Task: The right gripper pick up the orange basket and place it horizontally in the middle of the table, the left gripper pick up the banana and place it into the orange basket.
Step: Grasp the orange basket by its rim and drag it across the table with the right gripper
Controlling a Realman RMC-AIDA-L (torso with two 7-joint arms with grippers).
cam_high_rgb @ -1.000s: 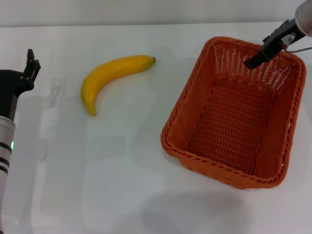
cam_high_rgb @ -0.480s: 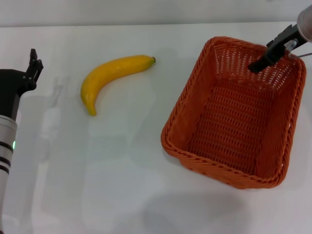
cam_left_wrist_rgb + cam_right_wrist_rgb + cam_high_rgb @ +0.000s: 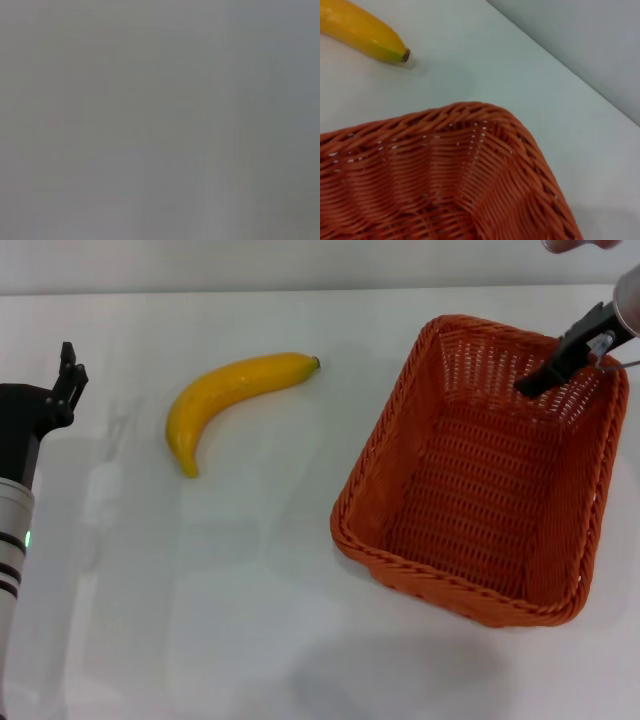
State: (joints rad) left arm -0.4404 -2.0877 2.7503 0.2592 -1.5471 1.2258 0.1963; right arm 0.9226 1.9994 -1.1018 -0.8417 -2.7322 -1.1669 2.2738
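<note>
1. Starting at our far left in the head view, our left gripper (image 3: pixel 67 365) sits low beside the table's edge, its black claw pointing away from us, a green light on its silver wrist. We cannot tell how wide its claw stands. It holds nothing and is well apart from the fruit.
2. Next comes the table (image 3: pixel 250 590), a glossy white surface that carries everything else.
3. Toward the left of centre lies the banana (image 3: pixel 225 395), yellow and curved, flat on the table. Its dark tip points toward the basket; a clear strip of table separates the two. Our right wrist view catches only that tip end (image 3: pixel 367 32).
4. On the right stands the orange basket (image 3: pixel 400 455), upright on the table and turned at an angle, its open mouth facing up. Our right wrist view looks down on one braided corner of its rim (image 3: pixel 485 112).
5. At the far right, our right gripper (image 3: pixel 560 365) reaches in from the upper corner and hangs over the basket's far end, close to the rim. We cannot tell how far apart its fingers are or whether it touches the wicker.
6. Our left wrist view shows only plain grey.
</note>
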